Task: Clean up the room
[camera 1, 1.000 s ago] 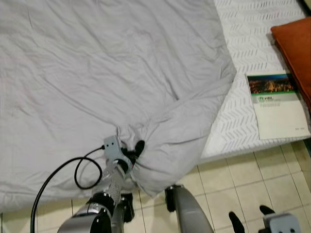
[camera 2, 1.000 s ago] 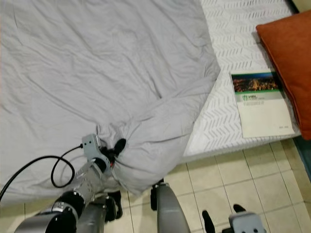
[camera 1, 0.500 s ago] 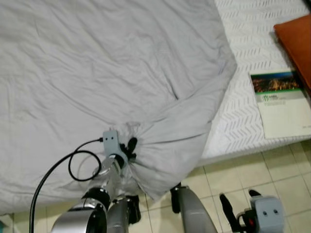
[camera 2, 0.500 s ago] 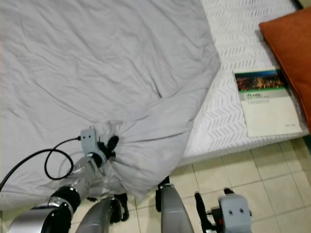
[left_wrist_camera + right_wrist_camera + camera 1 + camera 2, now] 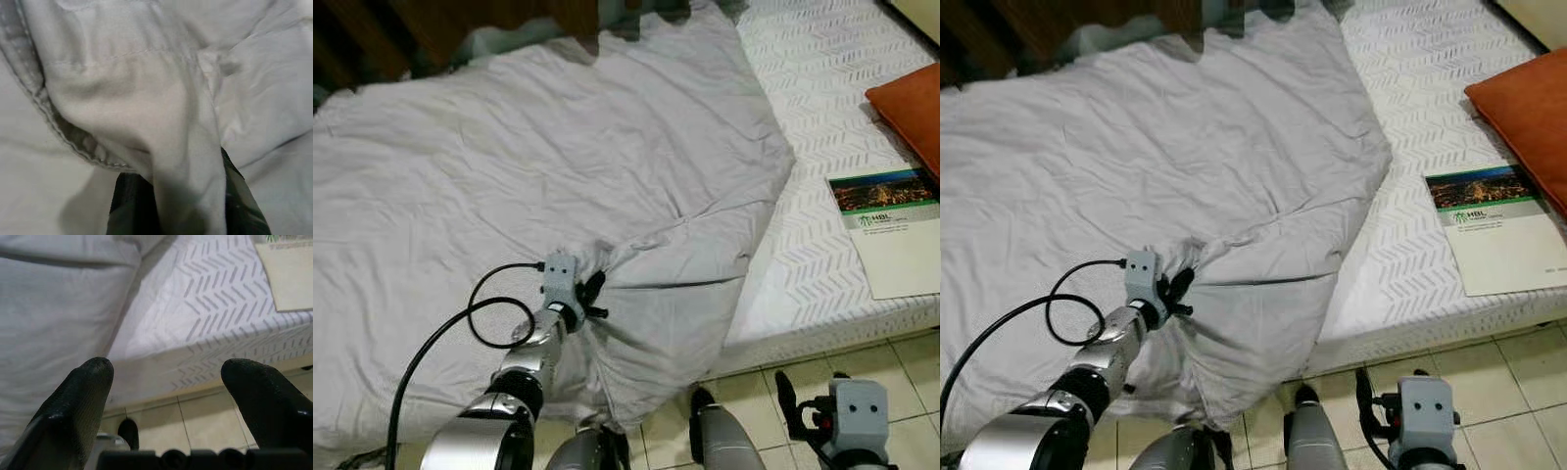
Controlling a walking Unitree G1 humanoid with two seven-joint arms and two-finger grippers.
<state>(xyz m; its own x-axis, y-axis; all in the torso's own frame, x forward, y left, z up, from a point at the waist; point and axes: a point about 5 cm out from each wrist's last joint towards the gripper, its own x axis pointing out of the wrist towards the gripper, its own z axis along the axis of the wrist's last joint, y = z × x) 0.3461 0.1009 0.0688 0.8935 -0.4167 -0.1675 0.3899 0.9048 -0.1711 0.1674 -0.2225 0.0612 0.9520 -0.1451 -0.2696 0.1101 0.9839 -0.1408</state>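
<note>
Where left claw (image 5: 590,296) pinches, blanket (image 5: 558,166) bunches.

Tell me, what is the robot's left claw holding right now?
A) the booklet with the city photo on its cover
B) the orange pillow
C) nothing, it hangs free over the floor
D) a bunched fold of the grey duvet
D: the left gripper is shut on a gathered fold of the grey duvet, with creases fanning out from the pinch, while the booklet and orange pillow lie untouched on the mattress.
</note>
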